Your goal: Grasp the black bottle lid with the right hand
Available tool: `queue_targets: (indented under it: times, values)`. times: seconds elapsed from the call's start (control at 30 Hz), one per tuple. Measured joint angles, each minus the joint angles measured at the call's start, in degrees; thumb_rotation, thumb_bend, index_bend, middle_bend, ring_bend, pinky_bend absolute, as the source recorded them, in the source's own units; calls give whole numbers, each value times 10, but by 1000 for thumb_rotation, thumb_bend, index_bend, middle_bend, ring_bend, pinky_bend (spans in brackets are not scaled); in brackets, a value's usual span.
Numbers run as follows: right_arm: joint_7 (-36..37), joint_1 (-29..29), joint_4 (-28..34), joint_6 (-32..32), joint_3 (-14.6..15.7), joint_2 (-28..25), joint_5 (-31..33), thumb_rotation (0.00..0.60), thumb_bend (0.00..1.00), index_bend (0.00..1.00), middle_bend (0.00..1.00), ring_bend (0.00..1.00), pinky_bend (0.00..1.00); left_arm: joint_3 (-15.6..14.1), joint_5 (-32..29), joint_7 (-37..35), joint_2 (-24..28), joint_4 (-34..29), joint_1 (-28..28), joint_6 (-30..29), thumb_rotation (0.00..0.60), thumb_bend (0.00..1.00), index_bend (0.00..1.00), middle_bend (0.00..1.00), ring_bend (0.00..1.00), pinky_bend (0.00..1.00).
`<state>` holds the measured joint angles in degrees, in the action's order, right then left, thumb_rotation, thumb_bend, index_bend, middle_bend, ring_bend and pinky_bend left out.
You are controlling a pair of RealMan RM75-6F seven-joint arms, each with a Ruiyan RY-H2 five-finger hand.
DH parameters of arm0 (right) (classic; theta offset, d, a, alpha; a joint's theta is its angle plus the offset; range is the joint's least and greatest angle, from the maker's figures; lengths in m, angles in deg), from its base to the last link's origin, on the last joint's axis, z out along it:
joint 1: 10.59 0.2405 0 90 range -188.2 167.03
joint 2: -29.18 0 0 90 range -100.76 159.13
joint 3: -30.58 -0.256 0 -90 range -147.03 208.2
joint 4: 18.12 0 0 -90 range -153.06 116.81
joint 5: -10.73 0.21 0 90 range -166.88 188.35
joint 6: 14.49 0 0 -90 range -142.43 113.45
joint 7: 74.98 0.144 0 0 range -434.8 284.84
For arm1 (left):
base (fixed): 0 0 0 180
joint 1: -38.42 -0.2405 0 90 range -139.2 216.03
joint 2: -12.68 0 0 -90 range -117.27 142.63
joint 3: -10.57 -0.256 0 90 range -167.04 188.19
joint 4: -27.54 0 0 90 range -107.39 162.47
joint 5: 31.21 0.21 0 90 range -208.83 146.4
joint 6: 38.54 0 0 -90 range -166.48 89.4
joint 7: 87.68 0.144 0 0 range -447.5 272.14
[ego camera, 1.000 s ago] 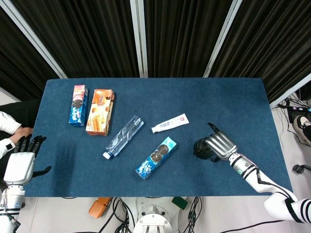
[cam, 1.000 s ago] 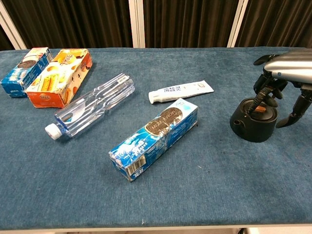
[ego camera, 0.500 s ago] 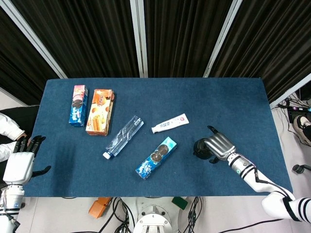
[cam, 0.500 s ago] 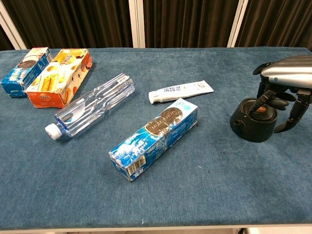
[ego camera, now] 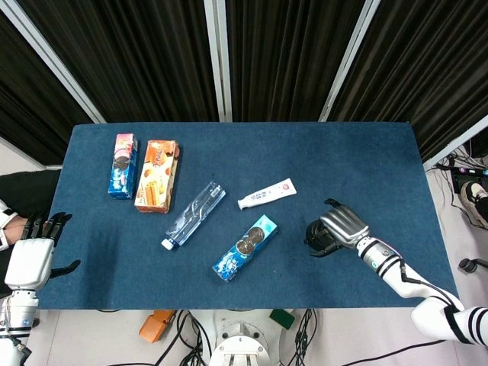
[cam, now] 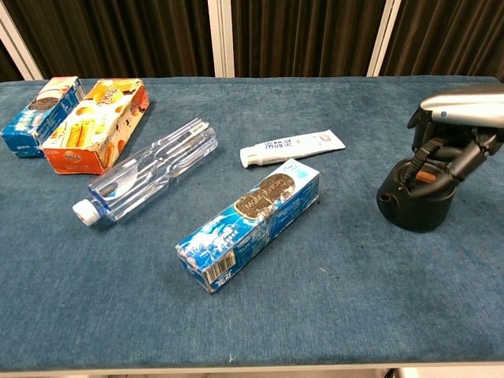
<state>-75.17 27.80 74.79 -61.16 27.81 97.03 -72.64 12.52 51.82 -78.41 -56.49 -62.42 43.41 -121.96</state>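
Note:
The black bottle lid stands on the blue table at the right, well back from the front edge. My right hand covers it from above and from the right. Its fingers curl down around the lid's rim and top, and the thumb sits on the near side, so the hand grips the lid. The lid looks slightly tilted in the chest view. My left hand hovers off the table's left front corner, fingers spread, holding nothing; only the head view shows it.
A blue cookie box lies left of the lid. A toothpaste tube lies behind the cookie box; a clear plastic bottle, an orange box and a blue biscuit box lie further left. The table edge runs well in front of the hand.
My right hand's fingers have closed down onto the lid, which shifted slightly right and tipped. The left hand stayed in place; a person's arm at the left edge withdrew.

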Motion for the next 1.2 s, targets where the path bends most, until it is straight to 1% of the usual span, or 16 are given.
queue_targets:
  times: [0.1,0.3,0.33,0.43,0.5,0.53,0.67,0.73,0.8,0.87,1.03,1.13,1.2]
  values:
    - [28,-3,-6,-18,-1,-3,-14,220,0,1000,1000,1000,206,1,-1,2,0,-2,1,1,600,48,136,112,16,0]
    - [71,-14,-13,-63,-7,-14,-32,214,4,1000,1000,1000,238,3,0,7,2,-7,3,2,600,48,137,112,16,0]
    - [74,-17,-13,-73,-9,-16,-34,212,42,1000,1000,1000,251,3,0,7,3,-7,4,2,600,48,137,112,16,0]
    - [80,-24,-12,-98,-14,-19,-40,214,224,1000,1000,1000,285,4,0,9,3,-10,6,4,600,48,137,112,17,0]
    - [82,-29,-13,-112,-15,-19,-45,213,311,1000,1000,1000,300,4,0,11,3,-11,7,5,600,48,137,112,16,0]
    - [82,-32,-14,-115,-15,-19,-46,213,352,1000,1000,1000,308,4,0,12,3,-11,8,6,600,48,137,112,16,0]
    - [83,-38,-20,-125,-15,-14,-45,215,463,1000,1000,1000,333,4,-2,12,3,-12,9,9,600,48,136,112,16,0]
    - [84,-40,-23,-131,-15,-12,-44,227,509,1000,1000,1000,336,5,-3,10,4,-13,10,9,600,48,136,112,16,0]
    - [82,-42,-24,-136,-16,-10,-44,236,529,1000,1000,1000,340,6,-3,9,4,-12,11,9,600,48,136,112,16,0]
    - [79,-43,-24,-139,-17,-9,-45,269,549,1000,1000,1000,348,6,-2,8,4,-12,11,9,600,48,136,112,16,0]
    - [50,-46,-25,-147,-20,-3,-42,333,555,1000,1000,1000,367,5,-3,5,1,-9,12,11,600,49,136,112,17,0]
    - [40,-45,-26,-150,-23,1,-41,352,556,1000,1000,1000,376,4,-4,2,-1,-5,12,11,600,48,136,112,16,0]
    - [33,-43,-25,-151,-26,4,-40,386,556,1000,1000,1000,383,5,-3,0,-2,-3,11,10,600,48,136,112,16,0]
